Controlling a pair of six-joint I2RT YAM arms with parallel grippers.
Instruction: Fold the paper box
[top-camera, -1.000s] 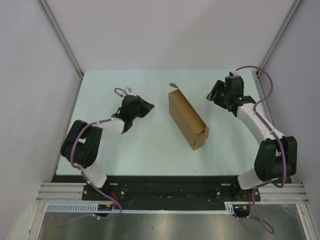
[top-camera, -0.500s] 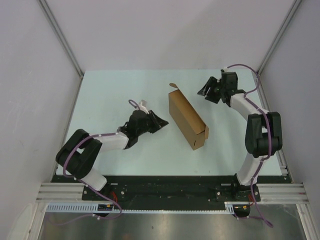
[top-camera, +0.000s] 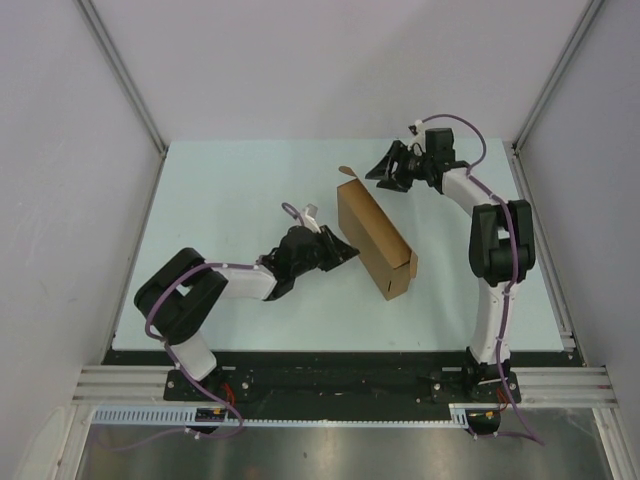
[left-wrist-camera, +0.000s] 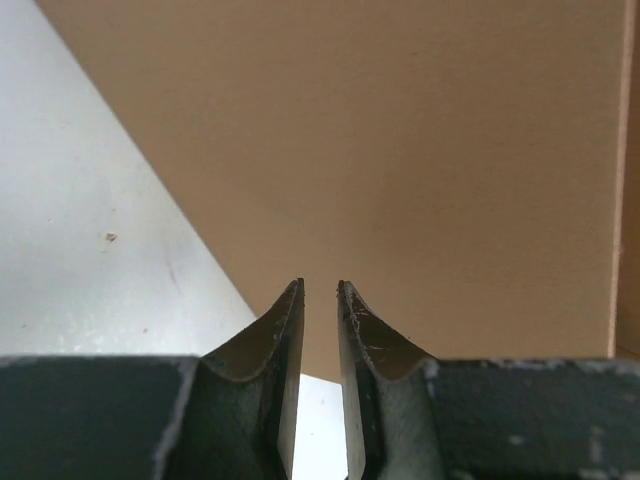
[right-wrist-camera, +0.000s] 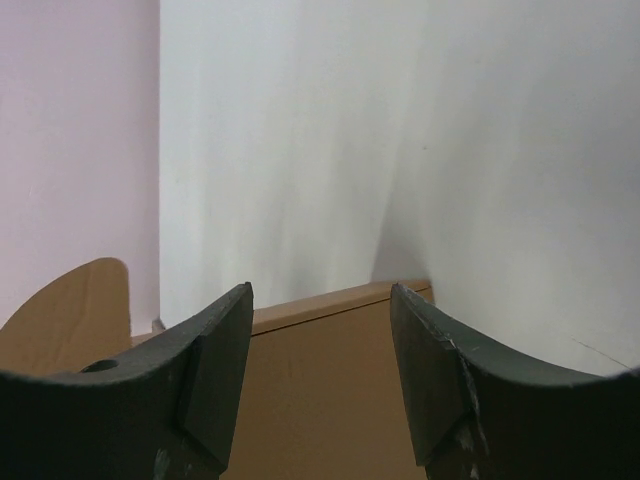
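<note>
One paper box (top-camera: 374, 238) between one left claw (top-camera: 350, 251), one right claw (top-camera: 377, 172).

Logged left arm (top-camera: 240, 281) low, stretched rightward, jaws a slit apart; right arm (top-camera: 497, 250) extended far forward, jaws wide, gripping nothing.

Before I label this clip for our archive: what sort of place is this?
Probably a robot test cell: plain white walls on metal posts, left arm and right arm bolted to a rail at the table edge, one paper box between them.
</note>
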